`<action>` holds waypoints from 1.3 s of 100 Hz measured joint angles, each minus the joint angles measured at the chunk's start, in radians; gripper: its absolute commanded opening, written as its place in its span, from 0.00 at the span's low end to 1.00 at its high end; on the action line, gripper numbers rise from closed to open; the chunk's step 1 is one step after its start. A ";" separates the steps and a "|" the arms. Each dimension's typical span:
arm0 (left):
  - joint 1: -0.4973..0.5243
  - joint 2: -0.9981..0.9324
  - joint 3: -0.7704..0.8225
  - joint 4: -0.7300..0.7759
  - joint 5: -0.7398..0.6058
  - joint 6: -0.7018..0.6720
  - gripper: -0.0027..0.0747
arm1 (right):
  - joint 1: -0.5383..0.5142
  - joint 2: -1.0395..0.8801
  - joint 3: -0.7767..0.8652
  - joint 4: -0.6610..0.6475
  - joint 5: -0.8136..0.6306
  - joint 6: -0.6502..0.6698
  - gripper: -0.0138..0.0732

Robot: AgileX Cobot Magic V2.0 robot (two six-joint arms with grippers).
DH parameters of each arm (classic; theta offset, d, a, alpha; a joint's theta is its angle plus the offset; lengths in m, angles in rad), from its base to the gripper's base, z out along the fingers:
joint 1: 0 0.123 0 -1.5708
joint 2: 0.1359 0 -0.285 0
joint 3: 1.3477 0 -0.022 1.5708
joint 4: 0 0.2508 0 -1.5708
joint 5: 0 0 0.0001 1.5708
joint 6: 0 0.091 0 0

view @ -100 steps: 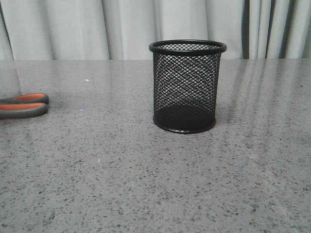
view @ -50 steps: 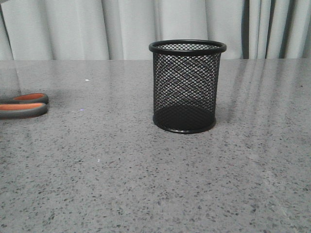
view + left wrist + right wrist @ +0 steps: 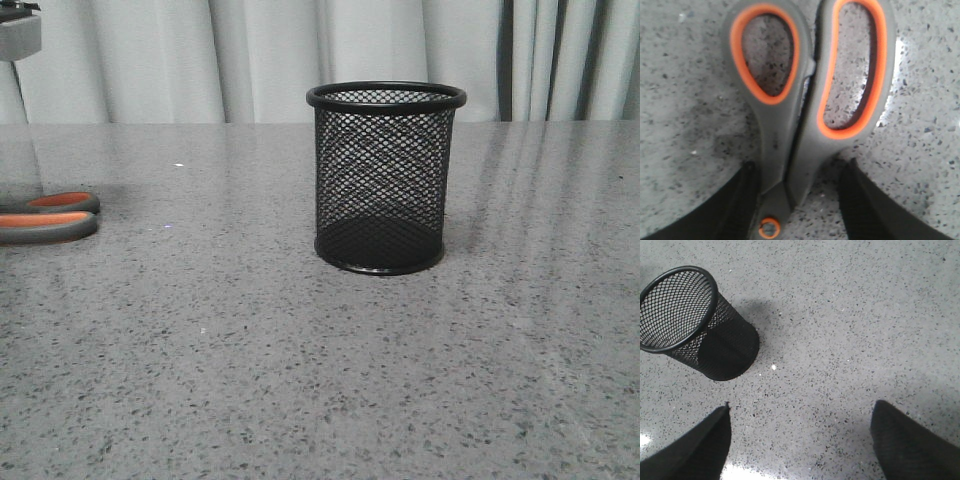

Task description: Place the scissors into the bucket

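Observation:
The scissors (image 3: pixel 48 217) lie flat on the table at the far left of the front view; only their grey, orange-lined handles show there, the blades cut off by the edge. In the left wrist view the scissors (image 3: pixel 790 125) fill the frame, closed, pivot screw near the bottom. My left gripper (image 3: pixel 797 170) is open and straddles the scissors' neck just above the pivot, one finger on each side. The bucket (image 3: pixel 385 180), a black mesh cup, stands upright mid-table, empty. My right gripper (image 3: pixel 802 407) is open and empty above bare table, with the bucket (image 3: pixel 695 325) off to one side.
The speckled grey table (image 3: pixel 300 380) stretches around the bucket. A pale curtain (image 3: pixel 260 55) hangs behind the table's far edge. A grey part of the left arm (image 3: pixel 18 35) shows at the top left corner of the front view.
A grey part of the left arm has come down into the top left corner of the front view. The scissors and the bucket have not moved.

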 measured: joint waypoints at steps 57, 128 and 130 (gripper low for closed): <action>-0.024 0.033 -0.027 0.023 0.048 0.014 0.23 | 0.000 0.000 0.000 0.000 0.002 0.000 0.76; -0.103 -0.213 -0.187 0.011 0.092 -0.119 0.01 | 0.000 0.000 -0.004 0.103 0.005 -0.001 0.76; -0.107 -0.229 -0.189 0.011 0.093 -0.123 0.01 | 0.000 0.000 -0.007 0.119 0.008 -0.004 0.76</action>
